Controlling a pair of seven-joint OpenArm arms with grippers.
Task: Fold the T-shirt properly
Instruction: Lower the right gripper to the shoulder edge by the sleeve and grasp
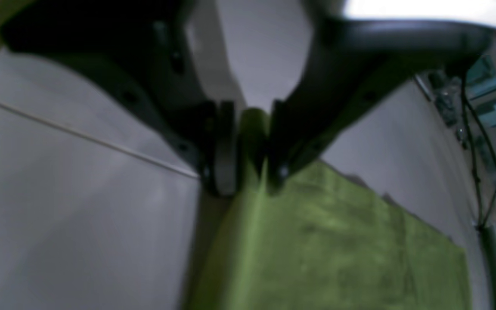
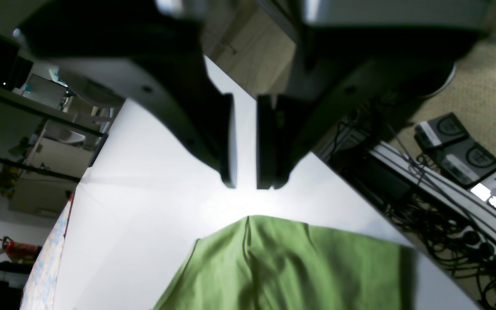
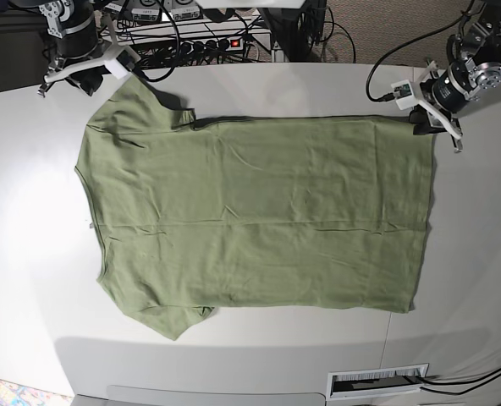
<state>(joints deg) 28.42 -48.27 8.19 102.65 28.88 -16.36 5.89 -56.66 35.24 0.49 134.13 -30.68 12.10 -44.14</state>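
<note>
1. Green T-shirt (image 3: pixel 250 216) lies spread flat on the white table (image 3: pixel 470 254), collar end toward the base view's left, hem toward its right.
2. Left gripper (image 1: pixel 250 172) sits at the hem's far corner; its jaws are pinched on a fold of the cloth, which rises between them.
3. Right gripper (image 2: pixel 246 183) hangs above the table just beyond a sleeve; its jaws stand slightly apart with nothing between them.
4. Cables (image 3: pixel 191 34) lie behind the table's far edge.
</note>
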